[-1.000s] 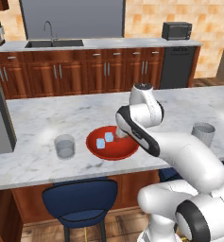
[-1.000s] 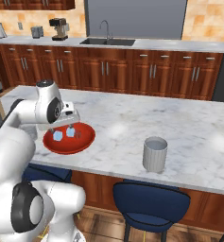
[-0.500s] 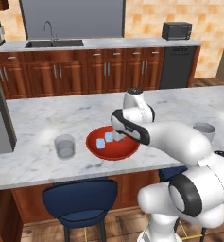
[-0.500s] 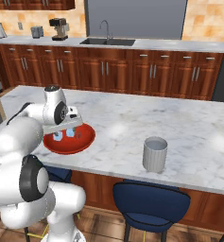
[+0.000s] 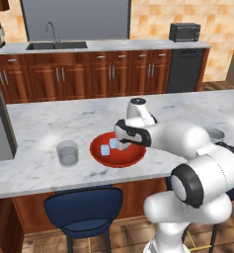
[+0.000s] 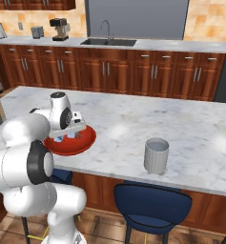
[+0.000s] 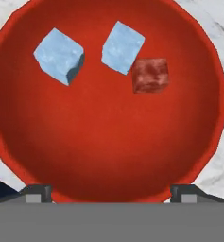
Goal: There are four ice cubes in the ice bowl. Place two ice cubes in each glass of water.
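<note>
Hand view: gripper [image 7: 108,191] with jaws spread wide and empty, poised directly over the red bowl [image 7: 33,156]. Ahead of the tips lie two pale-blue cubes [image 7: 59,55], side by side, and touching one of them a third cube [image 7: 150,74] tinted red; a fourth cannot be made out. Well off to either side stand the clear glass [image 5: 68,152] and the ribbed glass [image 6: 156,155]. Judged stage: early, no cube grasped yet.
</note>
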You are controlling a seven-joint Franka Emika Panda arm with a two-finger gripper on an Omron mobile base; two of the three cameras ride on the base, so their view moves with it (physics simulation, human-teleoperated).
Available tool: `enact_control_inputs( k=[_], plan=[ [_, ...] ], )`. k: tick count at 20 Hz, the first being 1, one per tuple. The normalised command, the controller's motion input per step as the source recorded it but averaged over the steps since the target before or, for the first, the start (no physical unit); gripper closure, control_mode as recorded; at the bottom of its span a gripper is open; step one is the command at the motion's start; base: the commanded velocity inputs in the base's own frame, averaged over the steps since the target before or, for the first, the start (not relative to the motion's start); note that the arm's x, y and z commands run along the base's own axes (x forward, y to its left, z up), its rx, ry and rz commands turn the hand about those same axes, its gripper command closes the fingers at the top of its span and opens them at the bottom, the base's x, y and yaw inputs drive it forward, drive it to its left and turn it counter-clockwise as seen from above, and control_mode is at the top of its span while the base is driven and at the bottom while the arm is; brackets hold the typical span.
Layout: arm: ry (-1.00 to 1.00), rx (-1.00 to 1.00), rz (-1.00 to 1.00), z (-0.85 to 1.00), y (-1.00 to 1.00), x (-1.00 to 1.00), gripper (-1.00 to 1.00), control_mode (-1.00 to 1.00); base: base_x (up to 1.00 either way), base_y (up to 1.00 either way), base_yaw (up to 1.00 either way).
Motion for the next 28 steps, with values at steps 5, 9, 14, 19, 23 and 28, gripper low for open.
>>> enact_control_inputs(
  k=[5,9,14,19,23,28],
  plan=[
    [0.00,0.00,0.00,-0.28,0.00,0.33,-1.00,-1.00,0.00,0.00,0.00],
    [0.00,0.00,0.00,-0.24,0.00,0.32,-1.00,-1.00,0.00,0.00,0.00],
    [0.00,0.00,0.00,-0.23,0.00,0.29,-1.00,-1.00,0.00,0.00,0.00],
    [0.00,0.00,0.00,-0.21,0.05,0.34,-1.00,-1.00,0.00,0.00,0.00],
    [0.00,0.00,0.00,-0.20,0.08,0.35,-1.00,-1.00,0.00,0.00,0.00],
    [0.00,0.00,0.00,-0.18,0.07,0.34,-1.00,-1.00,0.00,0.00,0.00]
  ],
)
